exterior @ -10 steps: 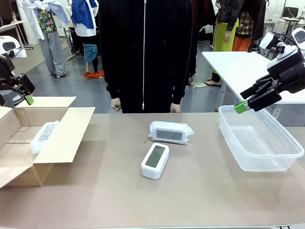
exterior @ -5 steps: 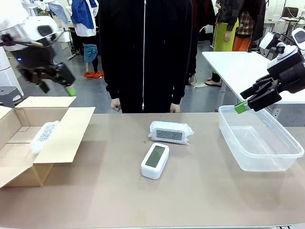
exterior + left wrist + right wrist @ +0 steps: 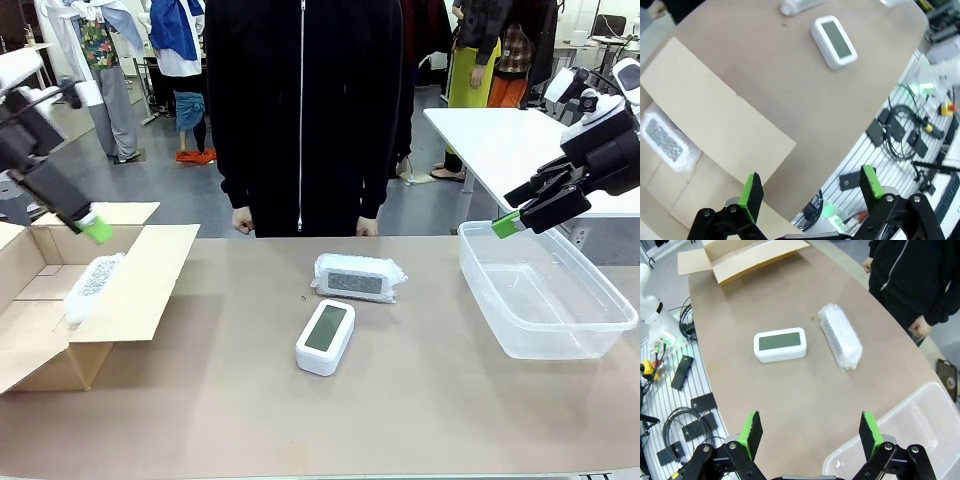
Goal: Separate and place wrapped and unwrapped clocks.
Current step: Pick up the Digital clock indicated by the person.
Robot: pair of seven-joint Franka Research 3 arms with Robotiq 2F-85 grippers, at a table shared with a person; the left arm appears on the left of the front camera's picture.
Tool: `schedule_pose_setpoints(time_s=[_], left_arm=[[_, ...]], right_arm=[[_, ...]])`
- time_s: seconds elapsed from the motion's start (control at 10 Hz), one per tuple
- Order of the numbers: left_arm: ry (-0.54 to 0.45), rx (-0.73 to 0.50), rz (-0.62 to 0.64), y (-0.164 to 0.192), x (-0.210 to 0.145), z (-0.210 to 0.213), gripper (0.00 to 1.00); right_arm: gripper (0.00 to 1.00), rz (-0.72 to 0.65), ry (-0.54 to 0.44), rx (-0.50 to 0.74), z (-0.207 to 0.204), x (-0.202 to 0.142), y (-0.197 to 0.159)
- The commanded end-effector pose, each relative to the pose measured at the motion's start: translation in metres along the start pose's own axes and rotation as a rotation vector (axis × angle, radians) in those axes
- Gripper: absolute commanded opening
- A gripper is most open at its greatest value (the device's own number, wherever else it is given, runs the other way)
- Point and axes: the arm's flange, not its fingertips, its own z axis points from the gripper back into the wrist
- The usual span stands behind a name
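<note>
bare clock (image 3: 325, 337) beside wrapped clock (image 3: 358, 277)

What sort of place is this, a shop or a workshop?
Probably a robotics lab: a robot arm over the work table, loose cables beside it, and another white table behind.

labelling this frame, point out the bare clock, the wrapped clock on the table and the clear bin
bare clock (image 3: 326, 332), front view, grey screen
wrapped clock on the table (image 3: 358, 279), front view, wrapped top face
clear bin (image 3: 565, 338), front view, near wall
</note>
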Motion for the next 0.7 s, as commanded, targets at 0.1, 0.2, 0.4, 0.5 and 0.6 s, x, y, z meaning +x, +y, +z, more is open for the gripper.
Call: schedule_pose_setpoints(time_s=[0.1, 0.2, 0.4, 0.5, 0.6], left_arm=[[-0.039, -0.064, -0.157, -0.003, -0.003, -0.012, 1.0], [-0.069, -0.066, -0.17, -0.005, 0.004, -0.019, 1.0], [-0.1, -0.072, -0.157, -0.005, 0.004, -0.026, 1.0], [-0.13, -0.076, -0.141, -0.009, 0.007, -0.024, 1.0], [-0.129, -0.058, -0.138, -0.009, 0.008, -0.026, 1.0]], right_arm=[[1.0, 0.009, -0.025, 0.026, -0.003, 0.0, -0.002], [1.0, 0.009, -0.025, 0.026, -0.003, 0.0, -0.002], [1.0, 0.009, -0.025, 0.026, -0.003, 0.0, -0.002], [1.0, 0.009, -0.025, 0.026, -0.003, 0.0, -0.002], [1.0, 0.009, -0.025, 0.026, -0.003, 0.0, -0.002]])
